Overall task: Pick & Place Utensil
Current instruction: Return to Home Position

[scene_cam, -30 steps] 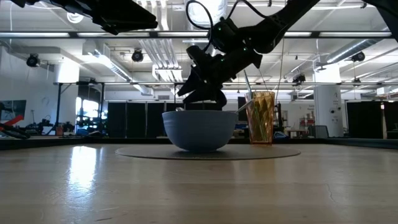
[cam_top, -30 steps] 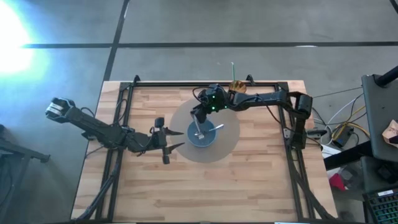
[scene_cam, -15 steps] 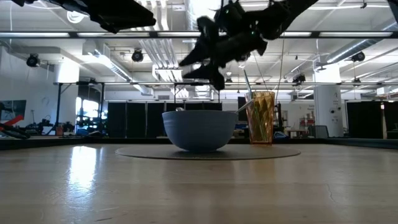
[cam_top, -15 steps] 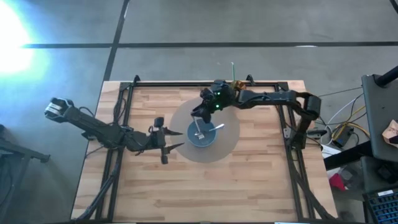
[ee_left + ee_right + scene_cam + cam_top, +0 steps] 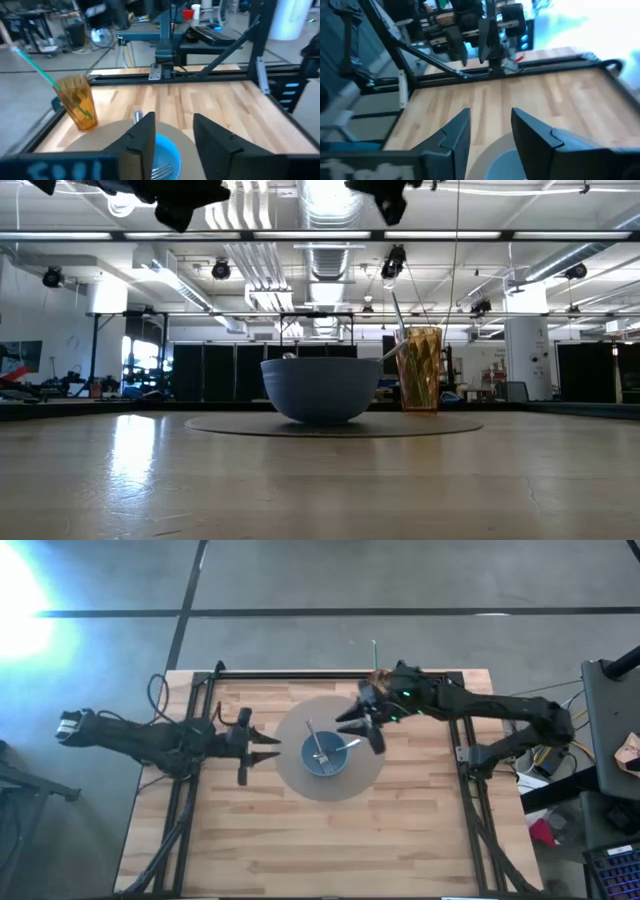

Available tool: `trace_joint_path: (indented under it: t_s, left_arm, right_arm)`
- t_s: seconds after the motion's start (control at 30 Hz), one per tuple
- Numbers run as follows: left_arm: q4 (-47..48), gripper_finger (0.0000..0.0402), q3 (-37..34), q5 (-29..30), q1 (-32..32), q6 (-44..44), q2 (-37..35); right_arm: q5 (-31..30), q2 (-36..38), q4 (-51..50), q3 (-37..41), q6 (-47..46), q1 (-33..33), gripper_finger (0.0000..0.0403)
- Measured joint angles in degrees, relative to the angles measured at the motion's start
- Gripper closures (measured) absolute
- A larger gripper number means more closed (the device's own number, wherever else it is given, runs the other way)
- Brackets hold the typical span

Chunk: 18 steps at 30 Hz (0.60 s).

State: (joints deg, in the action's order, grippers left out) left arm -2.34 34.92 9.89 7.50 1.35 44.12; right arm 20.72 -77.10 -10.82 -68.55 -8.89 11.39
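Observation:
A blue bowl [image 5: 326, 757] sits on a round grey mat [image 5: 290, 730]. A silver fork [image 5: 318, 745] and a second utensil [image 5: 349, 745] lie in it, leaning on its rim. An amber cup [image 5: 378, 678] holding a green straw stands at the mat's far edge. My right gripper [image 5: 361, 730] hangs open, high above the bowl's right side; its wrist view [image 5: 490, 131] looks down on the mat. My left gripper [image 5: 268, 746] is open, raised left of the bowl, which shows between its fingers [image 5: 172, 134]. In the low view both grippers sit at the top edge, left [image 5: 182, 194] and right [image 5: 386, 190].
The mat's edge [image 5: 440, 426] lies on a wooden table [image 5: 420, 830] framed by black rails [image 5: 300, 674]. Bare wood lies toward the near edge and on both sides of the mat. The cup [image 5: 422, 368] stands just behind and right of the bowl [image 5: 320, 388].
My right gripper has risen from just above the bowl and drawn back toward the table's right edge; the fork stays lying in the bowl. My left gripper has moved up and a little toward the far-left, away from the bowl.

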Motion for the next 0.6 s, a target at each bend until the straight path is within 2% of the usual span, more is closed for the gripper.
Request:
trace_joint_path:
  t_s: [0.17,0.27,0.37,0.47,0.6]
  left_arm:
    - [4.5,0.033,0.0,-9.8,-5.2,-0.6,-3.8]
    - [7.3,0.0369,0.0,-13.8,-7.1,-0.6,-5.9]
    - [9.3,0.0396,-0.3,-14.2,-7.6,-0.6,-8.1]
    - [10.5,0.0395,-1.4,-14.3,-7.6,-0.6,-10.3]
    - [9.5,0.04,-5.4,-14.3,-7.6,-1.3,-13.2]
  right_arm:
    - [-8.5,9.2,-1.3,5.1,4.9,-4.1,0.028]
    - [-9.2,15.1,-1.3,10.0,6.5,-5.2,0.0291]
    - [-10.4,21.1,-0.1,15.4,5.8,-5.3,0.0304]
    - [-13.7,27.0,1.3,20.7,4.0,-5.3,0.0321]
    - [-14.4,33.8,5.5,27.5,1.2,-5.4,0.035]
